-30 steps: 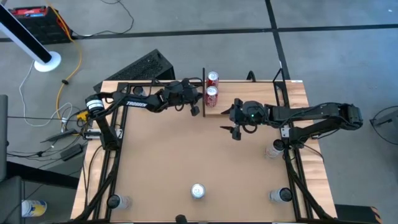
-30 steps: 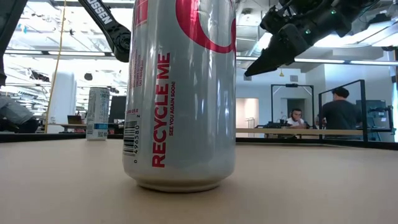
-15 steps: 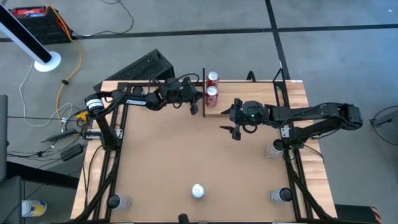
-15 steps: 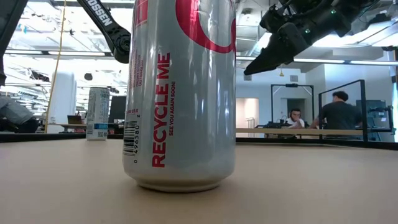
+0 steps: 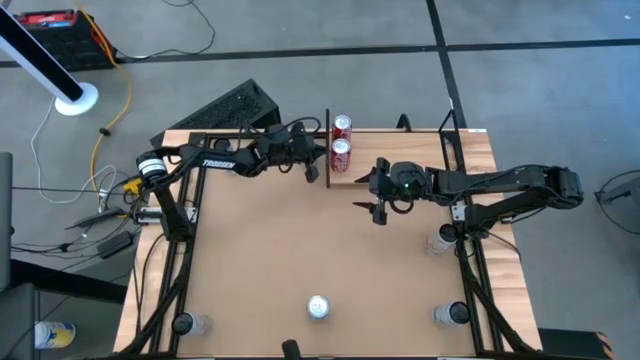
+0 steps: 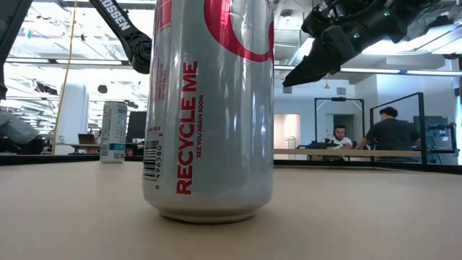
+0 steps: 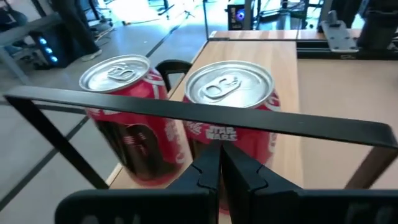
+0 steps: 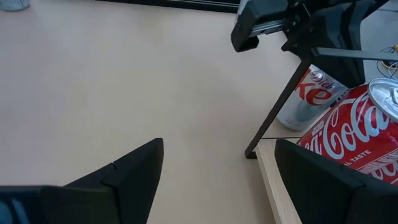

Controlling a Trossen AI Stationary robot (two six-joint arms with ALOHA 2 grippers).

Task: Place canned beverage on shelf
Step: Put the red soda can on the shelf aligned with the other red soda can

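Note:
The shelf (image 5: 350, 176) is a pale plank at the table's far edge, with a black upright bar (image 5: 327, 150) at its left end. Two red cans (image 5: 342, 125) (image 5: 340, 151) stand upright on it; they also show in the left wrist view (image 7: 127, 118) (image 7: 239, 118). A silver can (image 5: 318, 306) stands upright near the front edge and fills the low view (image 6: 209, 108). My left gripper (image 5: 312, 172) (image 7: 221, 163) is shut, just left of the bar. My right gripper (image 5: 378, 207) (image 8: 217, 168) is open and empty above the table, right of the shelf's near end.
Black posts and clamps stand at the table's corners and sides (image 5: 448, 313) (image 5: 188, 323) (image 5: 440, 240). Open tabletop (image 5: 300, 240) lies between the shelf and the silver can. People sit in the room beyond the table (image 6: 393, 130).

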